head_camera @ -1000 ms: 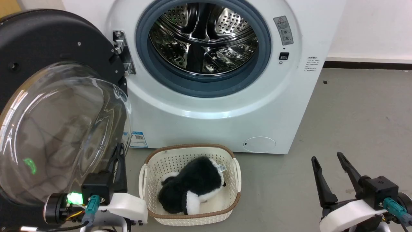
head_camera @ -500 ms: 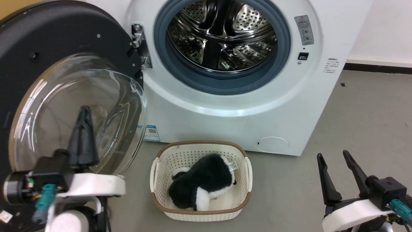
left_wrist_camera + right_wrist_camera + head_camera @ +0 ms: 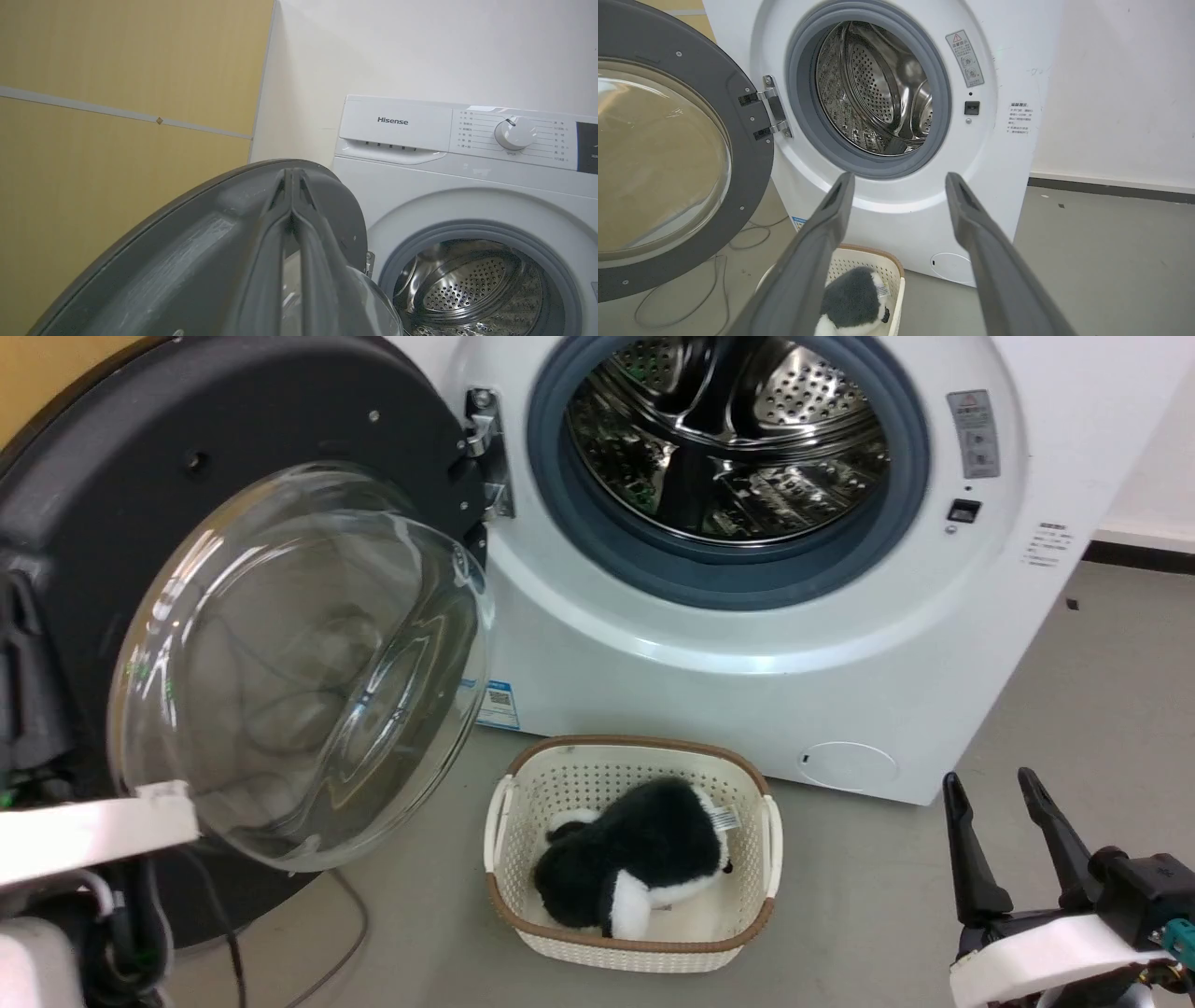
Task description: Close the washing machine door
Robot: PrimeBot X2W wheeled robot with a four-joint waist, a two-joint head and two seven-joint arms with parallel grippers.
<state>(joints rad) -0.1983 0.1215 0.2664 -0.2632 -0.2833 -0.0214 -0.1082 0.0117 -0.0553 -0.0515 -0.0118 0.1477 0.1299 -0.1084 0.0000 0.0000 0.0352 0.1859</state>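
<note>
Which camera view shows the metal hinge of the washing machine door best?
The right wrist view: the metal hinge shows whole and sharp, joining the washing machine door to the washing machine. The head view shows it smaller and blurred. In the left wrist view the door hides most of it.

Grey floor (image 3: 1074,709) bears washing machine (image 3: 747,709), basket (image 3: 644,954), cable (image 3: 353,917)

Right gripper (image 3: 988,782): two long, dark, tapering fingers on black boxy wrist block (image 3: 1146,887), teal connector (image 3: 1180,933) at side. White moulded shell (image 3: 1046,943) beneath. Left forearm cover (image 3: 89,835) white too (black cables (image 3: 140,907) below). Left gripper (image 3: 292,175): fingers dark grey, matte.
</note>
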